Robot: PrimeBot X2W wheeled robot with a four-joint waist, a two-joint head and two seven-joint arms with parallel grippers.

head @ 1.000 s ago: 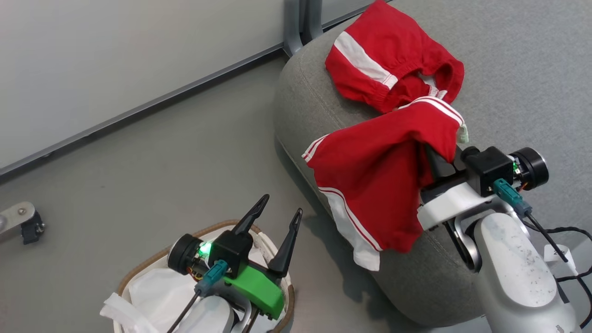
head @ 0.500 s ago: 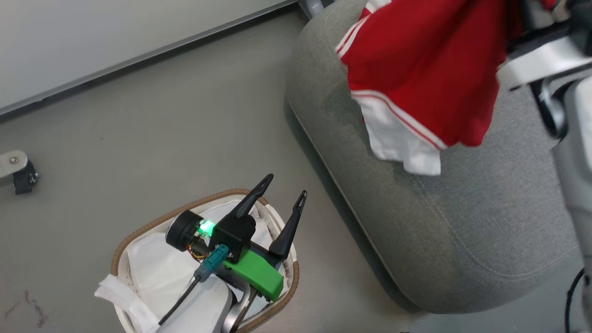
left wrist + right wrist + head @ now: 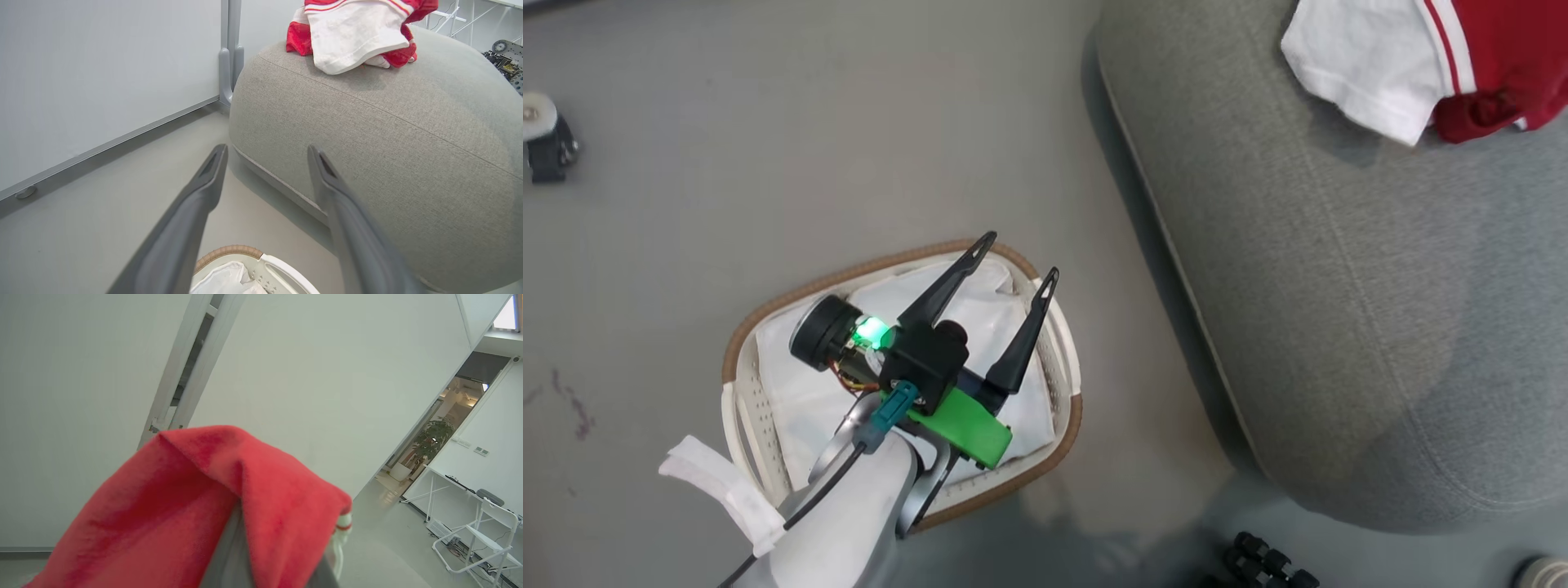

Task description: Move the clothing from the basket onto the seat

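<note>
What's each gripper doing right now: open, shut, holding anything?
Left gripper: open, empty, above the basket.
Right gripper: shut on the red shirt.

Desk: Where is the left arm?
Photographer: The pale forearm [image 3: 841, 531] enters the head view at 7 o'clock. The left gripper [image 3: 1021, 256] points toward 1 o'clock, its two dark fingers [image 3: 943, 290] spread wide with nothing between them, and a green lamp [image 3: 872, 331] glows on the wrist.
Desk: And the right?
Photographer: In its wrist view the right gripper [image 3: 235, 539] rises from 6 o'clock, fingers pressed together, the clothing [image 3: 184, 498] pinched at their tips and draped over them.
</note>
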